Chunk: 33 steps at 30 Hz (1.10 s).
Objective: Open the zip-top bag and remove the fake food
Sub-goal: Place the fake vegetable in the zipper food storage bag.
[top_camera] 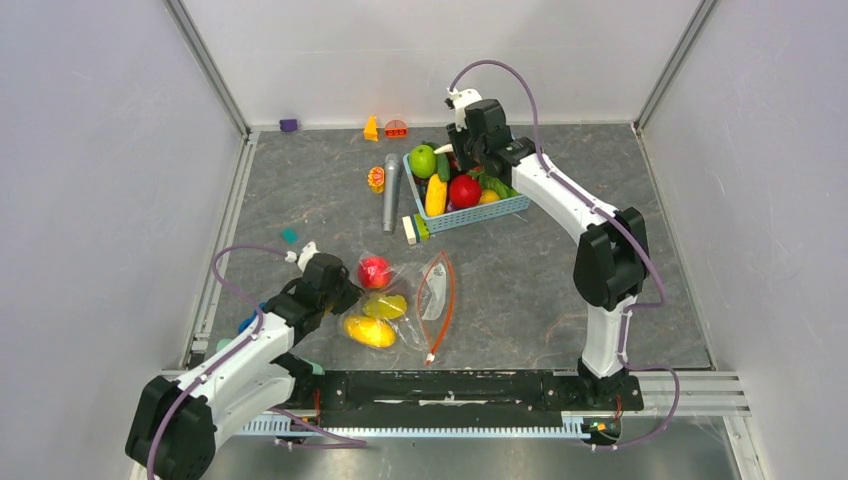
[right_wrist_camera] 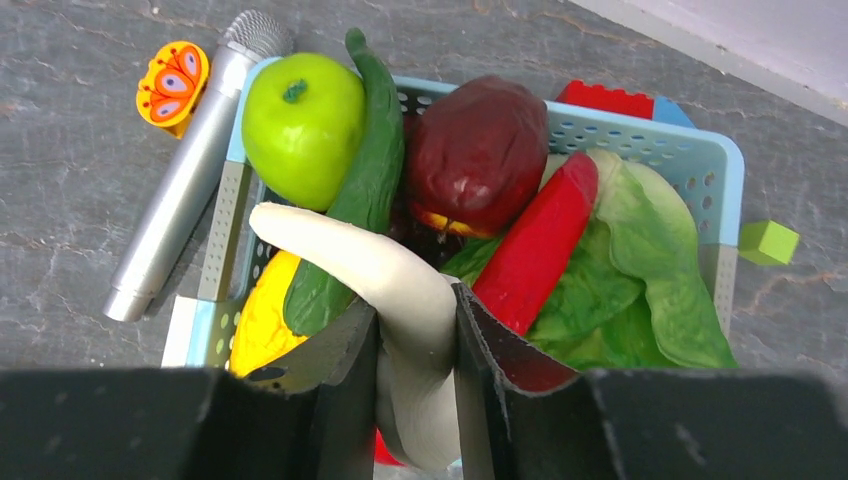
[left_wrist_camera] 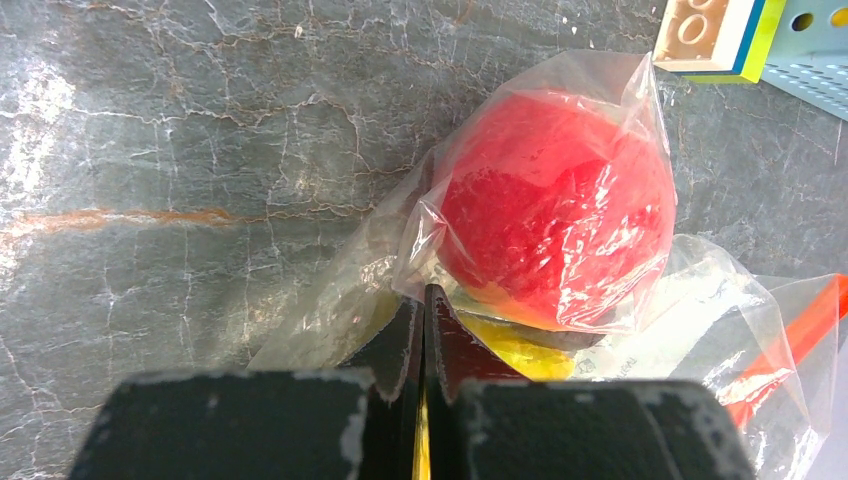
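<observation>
Clear, crinkly zip-top bag [top_camera: 432, 285] lies near-left on the table [top_camera: 520, 300], orange-red strip bowed in a loop, red fruit [top_camera: 374, 272] and yellow pieces [top_camera: 370, 331] inside. Left gripper [left_wrist_camera: 425, 305] pinches its film tight. Right gripper [right_wrist_camera: 415, 320] clasps a white piece [right_wrist_camera: 340, 255] over the blue basket [right_wrist_camera: 715, 165].

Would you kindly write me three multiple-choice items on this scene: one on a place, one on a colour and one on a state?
1. Where is the green apple?
A in the zip-top bag
B in the light-blue basket
C between the right fingers

2. What colour is the bag's zip strip?
A blue
B green
C orange-red

3. What are the right fingers doing?
A closed on the white piece
B wide open and empty
C closed on the green apple

Answers: 1 B, the apple lies in a corner of the basket; 2 C, the strip along the bag's edge is orange-red; 3 A, the white piece sits clamped between both fingers.
</observation>
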Each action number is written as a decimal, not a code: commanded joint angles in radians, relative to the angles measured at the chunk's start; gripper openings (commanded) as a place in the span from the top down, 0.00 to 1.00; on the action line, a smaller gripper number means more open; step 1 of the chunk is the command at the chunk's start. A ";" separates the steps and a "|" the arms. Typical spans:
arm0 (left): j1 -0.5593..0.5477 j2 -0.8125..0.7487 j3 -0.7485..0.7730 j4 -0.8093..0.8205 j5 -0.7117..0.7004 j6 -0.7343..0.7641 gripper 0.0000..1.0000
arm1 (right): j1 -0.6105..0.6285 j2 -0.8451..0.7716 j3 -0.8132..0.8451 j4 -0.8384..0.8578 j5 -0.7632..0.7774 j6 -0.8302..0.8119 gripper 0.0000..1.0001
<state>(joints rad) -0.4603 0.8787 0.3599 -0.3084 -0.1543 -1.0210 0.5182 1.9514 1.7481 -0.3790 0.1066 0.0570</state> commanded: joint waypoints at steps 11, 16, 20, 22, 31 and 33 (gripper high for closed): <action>-0.001 -0.027 0.000 -0.018 -0.011 -0.004 0.98 | -0.015 0.081 0.010 0.166 -0.103 0.044 0.60; -0.001 -0.035 -0.001 -0.021 -0.014 -0.005 0.98 | -0.017 0.088 0.007 0.182 -0.099 0.037 0.52; -0.001 -0.028 0.002 -0.019 -0.010 -0.004 0.98 | -0.019 0.098 0.008 0.187 -0.091 0.031 0.48; -0.001 -0.030 0.003 -0.023 -0.011 -0.004 0.98 | -0.019 0.098 0.008 0.187 -0.090 0.031 0.46; -0.002 -0.042 -0.001 -0.029 -0.012 -0.004 0.98 | -0.020 0.004 -0.047 0.187 -0.068 -0.014 0.30; -0.001 -0.042 0.000 -0.029 -0.012 -0.004 0.98 | -0.020 -0.049 -0.079 0.187 -0.073 -0.022 0.27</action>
<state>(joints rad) -0.4606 0.8478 0.3595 -0.3378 -0.1543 -1.0210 0.5018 2.0304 1.7096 -0.2249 0.0269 0.0689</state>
